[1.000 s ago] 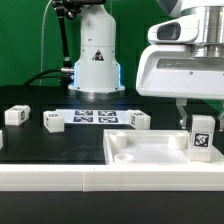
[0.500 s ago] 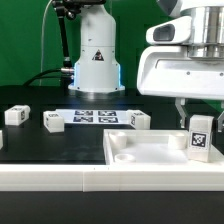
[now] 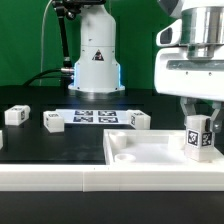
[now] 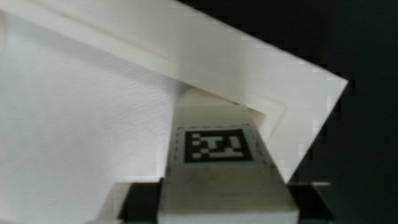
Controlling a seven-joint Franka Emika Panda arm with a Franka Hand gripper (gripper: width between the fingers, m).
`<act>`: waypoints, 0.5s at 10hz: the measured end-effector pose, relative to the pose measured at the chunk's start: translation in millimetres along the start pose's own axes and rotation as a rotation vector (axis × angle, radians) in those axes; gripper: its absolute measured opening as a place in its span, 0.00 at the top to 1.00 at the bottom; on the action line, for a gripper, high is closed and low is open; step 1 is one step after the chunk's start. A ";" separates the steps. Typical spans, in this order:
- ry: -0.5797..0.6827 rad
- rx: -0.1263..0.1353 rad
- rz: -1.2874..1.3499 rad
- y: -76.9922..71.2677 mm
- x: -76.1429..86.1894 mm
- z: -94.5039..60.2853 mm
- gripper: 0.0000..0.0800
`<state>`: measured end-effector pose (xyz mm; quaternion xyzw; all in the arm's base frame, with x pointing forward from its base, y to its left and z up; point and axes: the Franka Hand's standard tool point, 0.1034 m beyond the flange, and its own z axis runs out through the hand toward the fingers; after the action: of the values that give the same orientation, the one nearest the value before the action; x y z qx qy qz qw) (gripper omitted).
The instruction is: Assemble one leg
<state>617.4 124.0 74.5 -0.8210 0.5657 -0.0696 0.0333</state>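
Closest to me, the big white tray-like panel (image 3: pixel 150 150) lies flat at the table's front edge, and over its corner toward the exterior view's right the gripper (image 3: pixel 198 137) holds one leg (image 3: pixel 198 139) upright, its fingers clamped on the block's sides with the tag facing out. From the wrist view the leg (image 4: pixel 221 150) stands right at the panel's corner (image 4: pixel 267 90), though I can't tell from here whether it is already seated in the socket or just above it. So I'd judge the job well along: leg fetched and brought to the corner, with screwing it in left to do. Farther back on the black table (image 3: pixel 30 140), three spare legs (image 3: pixel 52 121) sit well apart in a row, beside the marker board (image 3: pixel 95 117). Behind that stands the arm's white base (image 3: pixel 95 55) against a green curtain (image 3: pixel 20 40).
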 end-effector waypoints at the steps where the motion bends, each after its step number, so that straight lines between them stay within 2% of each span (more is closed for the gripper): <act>1: -0.003 0.004 0.114 -0.2 -0.6 0.0 0.64; 5: -0.014 0.003 0.462 -0.7 -1.0 -0.1 0.63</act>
<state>617.7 125.1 74.6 -0.6703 0.7381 -0.0552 0.0535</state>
